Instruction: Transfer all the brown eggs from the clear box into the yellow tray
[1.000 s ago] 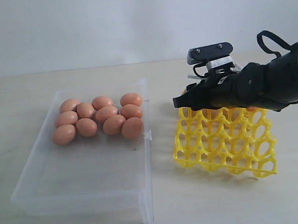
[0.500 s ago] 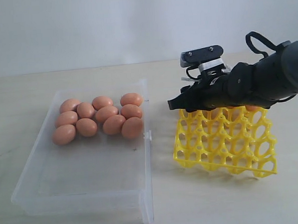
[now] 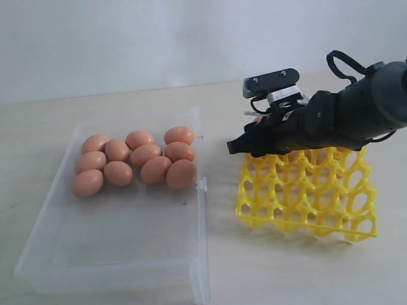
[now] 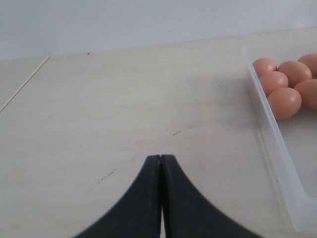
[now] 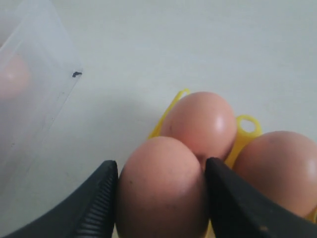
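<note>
My right hand point(image 5: 161, 166) pinches one brown egg point(image 5: 162, 198) between its fingers. It is just above the yellow tray point(image 3: 308, 188), which sits toward the surface's right edge, and over the tray corner nearest the far edge and the clear box point(image 3: 200, 214). Two eggs point(image 5: 203, 121) sit in cups alongside. I judge I'm mid-placement: next I must lower this egg squarely into a free cup, then spread gently. Eleven eggs point(image 3: 145, 155) wait in the box. My left hand point(image 4: 161, 166) is pressed together, empty, beside the box.
</note>
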You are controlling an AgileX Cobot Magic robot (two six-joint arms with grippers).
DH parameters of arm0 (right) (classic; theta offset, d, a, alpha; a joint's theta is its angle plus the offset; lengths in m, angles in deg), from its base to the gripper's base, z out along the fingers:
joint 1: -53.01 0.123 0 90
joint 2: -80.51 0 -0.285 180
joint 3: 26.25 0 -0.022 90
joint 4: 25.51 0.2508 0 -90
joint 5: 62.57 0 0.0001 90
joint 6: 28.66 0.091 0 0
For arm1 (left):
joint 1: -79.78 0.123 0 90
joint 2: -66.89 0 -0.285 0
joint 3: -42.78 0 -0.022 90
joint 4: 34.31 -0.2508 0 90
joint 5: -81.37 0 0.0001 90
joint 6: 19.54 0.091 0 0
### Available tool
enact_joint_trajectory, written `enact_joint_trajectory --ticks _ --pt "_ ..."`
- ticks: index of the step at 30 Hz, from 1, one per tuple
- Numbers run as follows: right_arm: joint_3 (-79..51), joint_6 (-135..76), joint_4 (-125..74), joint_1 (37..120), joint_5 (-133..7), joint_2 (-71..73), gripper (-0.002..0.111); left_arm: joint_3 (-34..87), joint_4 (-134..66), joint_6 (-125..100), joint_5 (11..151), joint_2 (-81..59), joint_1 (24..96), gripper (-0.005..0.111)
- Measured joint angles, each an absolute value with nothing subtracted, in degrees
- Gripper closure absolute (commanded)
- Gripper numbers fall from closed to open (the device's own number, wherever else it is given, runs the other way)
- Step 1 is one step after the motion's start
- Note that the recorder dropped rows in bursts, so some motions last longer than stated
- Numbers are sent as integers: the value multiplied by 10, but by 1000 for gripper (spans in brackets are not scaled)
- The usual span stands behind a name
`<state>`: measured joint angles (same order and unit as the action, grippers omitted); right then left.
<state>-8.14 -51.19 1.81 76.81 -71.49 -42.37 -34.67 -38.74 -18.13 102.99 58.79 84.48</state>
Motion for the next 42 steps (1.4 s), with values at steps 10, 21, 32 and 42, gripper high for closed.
enact_joint_trajectory --ticks 10,21,32,42 --pt "-88 -512 17 768 -715 -430 73 -347 -387 -181 1030 588 845 107" --pt "-88 -513 17 768 -715 -430 108 -347 -387 -181 1030 588 845 107" --pt "-89 -514 17 768 -715 -430 108 -347 -387 -181 1030 588 845 107" --pt "-106 -514 17 768 -709 -432 108 -347 -387 -181 1030 588 845 107"
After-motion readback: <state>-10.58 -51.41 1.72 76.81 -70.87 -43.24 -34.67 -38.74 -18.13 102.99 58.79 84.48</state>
